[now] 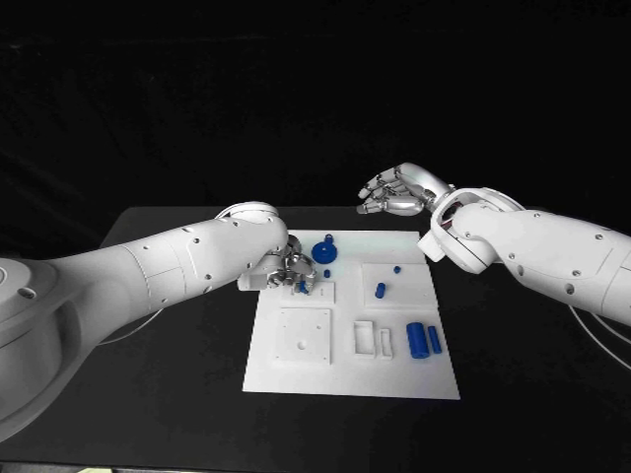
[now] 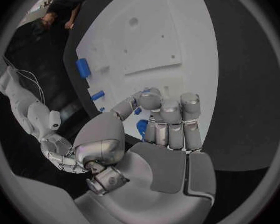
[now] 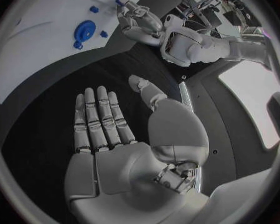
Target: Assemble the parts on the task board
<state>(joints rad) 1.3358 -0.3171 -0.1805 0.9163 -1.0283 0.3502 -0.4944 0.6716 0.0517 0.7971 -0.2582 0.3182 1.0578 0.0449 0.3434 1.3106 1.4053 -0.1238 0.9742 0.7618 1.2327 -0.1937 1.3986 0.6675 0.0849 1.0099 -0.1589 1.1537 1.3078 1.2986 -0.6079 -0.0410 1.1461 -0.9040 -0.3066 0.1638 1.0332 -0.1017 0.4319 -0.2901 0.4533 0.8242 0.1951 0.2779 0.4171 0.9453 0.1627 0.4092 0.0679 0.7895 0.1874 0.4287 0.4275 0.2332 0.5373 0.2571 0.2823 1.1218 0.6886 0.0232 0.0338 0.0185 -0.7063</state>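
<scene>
I can't tell whether my left hand (image 1: 285, 271) grips a small blue part (image 1: 302, 287) or only touches it: the curled fingers (image 2: 171, 119) cover most of it. The left arm hides the task board (image 1: 347, 379) corner nearest it. In the right wrist view the board runs past the circle's rim. The two tiny blue pieces (image 1: 396, 268) are too small to identify.

Left hand (image 1: 285, 272) curled; right hand (image 1: 396, 193) spread.
</scene>
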